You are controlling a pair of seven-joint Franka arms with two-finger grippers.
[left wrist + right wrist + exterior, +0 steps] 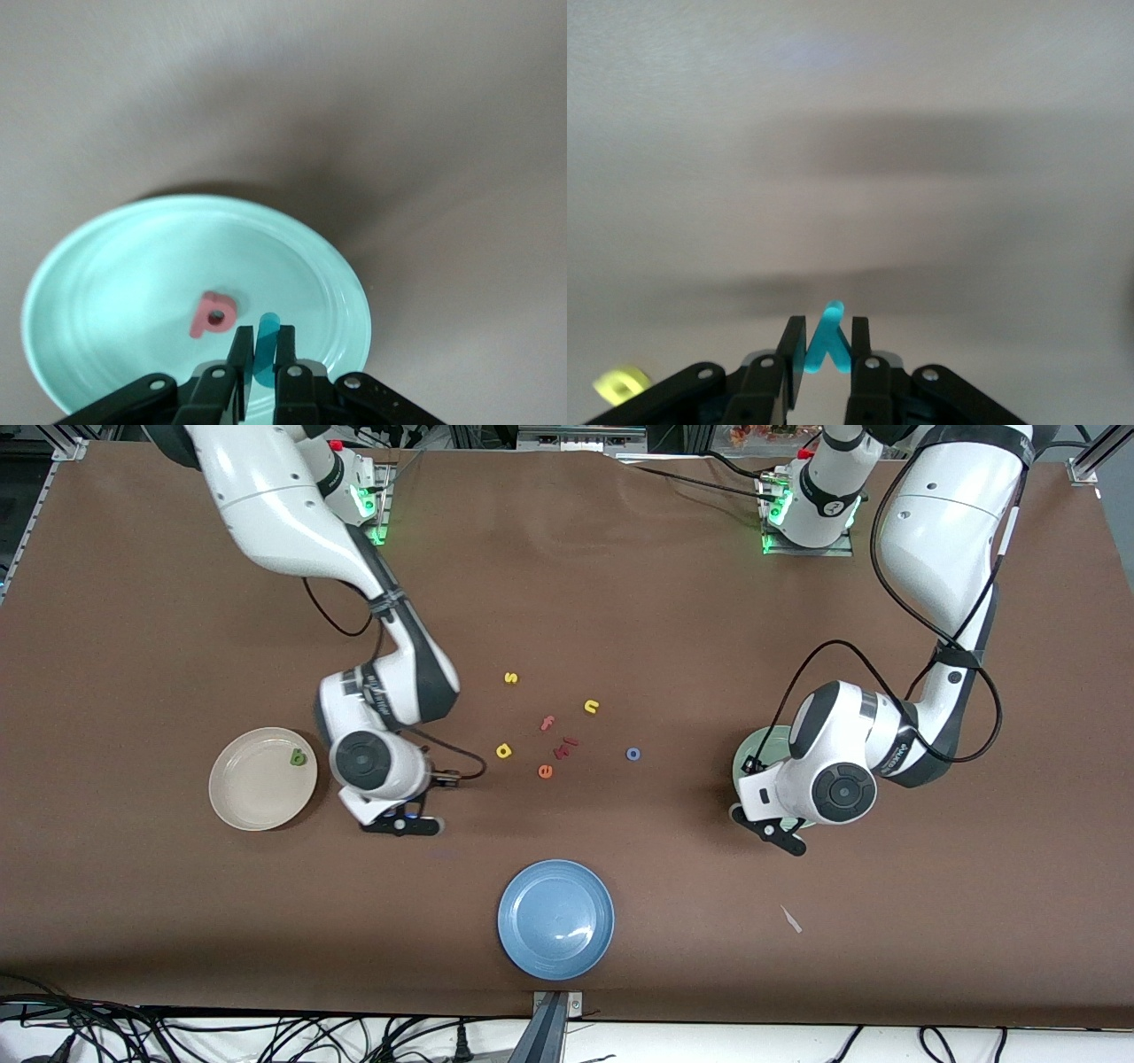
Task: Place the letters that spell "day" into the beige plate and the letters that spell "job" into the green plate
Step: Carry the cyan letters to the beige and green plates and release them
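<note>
We see left gripper [262,341] pinching teal "j" [267,345] over glossy green plate [106,266], salmon "b" [213,313] inside. Right gripper [824,341] pinches teal "y" [827,348] above matte brown table [620,584], lower-right beside beige plate [244,797].

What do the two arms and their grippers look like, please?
Both arms have glossy white shells with dark grey joint sections and round dark caps at the wrists. Black cables loop loosely alongside each. The left gripper and right gripper are black. Green lights glow at both bases.
</note>
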